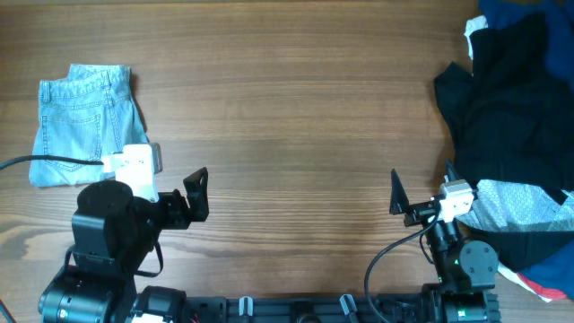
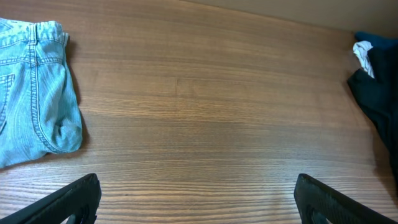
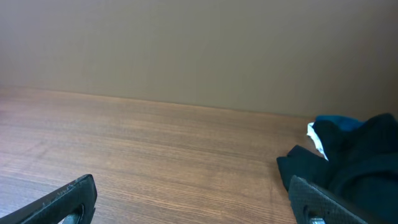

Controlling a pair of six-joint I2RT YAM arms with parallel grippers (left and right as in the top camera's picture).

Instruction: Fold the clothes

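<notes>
The pale light-blue jeans [image 1: 85, 121] lie folded into a compact rectangle at the table's far left, waistband and a back pocket facing up. They also show at the left edge of the left wrist view [image 2: 34, 87]. My left gripper [image 1: 175, 179] is open and empty, high over bare wood just right of and in front of the jeans; its fingers frame bare table in the left wrist view [image 2: 199, 205]. My right gripper [image 1: 421, 190] is open and empty near the front right, beside the pile of other clothes, and also shows in the right wrist view [image 3: 196, 202].
A black garment [image 1: 502, 108] heaps at the right edge, with a dark blue cloth [image 1: 516, 13] behind it and a white patterned cloth [image 1: 520, 206] in front. The black garment also shows in the right wrist view [image 3: 354, 155]. A black cable [image 1: 45, 160] crosses the jeans.
</notes>
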